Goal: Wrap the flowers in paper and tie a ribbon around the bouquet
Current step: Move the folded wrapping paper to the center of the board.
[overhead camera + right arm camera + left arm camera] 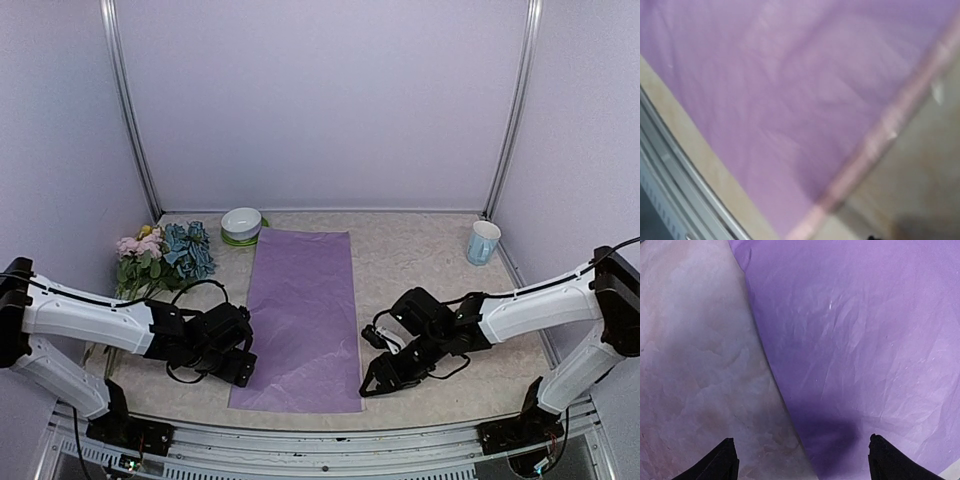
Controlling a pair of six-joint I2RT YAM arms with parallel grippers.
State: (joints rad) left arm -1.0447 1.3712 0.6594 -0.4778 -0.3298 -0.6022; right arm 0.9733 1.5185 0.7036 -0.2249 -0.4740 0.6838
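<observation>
The left fingers (715,465) stand wide apart with nothing between them. One tip is over the bare desk (690,365) and the other over the paper (865,340), so they straddle the sheet's left edge near its front corner. The right fingers (385,375) sit at the opposite front corner, at the paper's right edge. They are parted, not pinching the sheet, as the overhead view shows.

The paper (305,310) lies flat down the middle of the desk (420,260), between the two arms. The flowers (165,255) lie well apart from it at the far left, heads toward a white bowl (241,224). A cup (483,242) stands far right.

The step in hand looks like laying out the sheet, and the flowers are not yet on it. Next, I judge, the right arm, being at the paper's right front corner, must lift that corner and fold it over.

Only the overhead view shows the flowers and both arms. The left wrist view alone shows the crinkles and the empty gap between the tips. The right wrist view is smeared, showing the paper (765,90), a paler band along its edge and the desk's front rail (670,165). No ribbon appears anywhere.
</observation>
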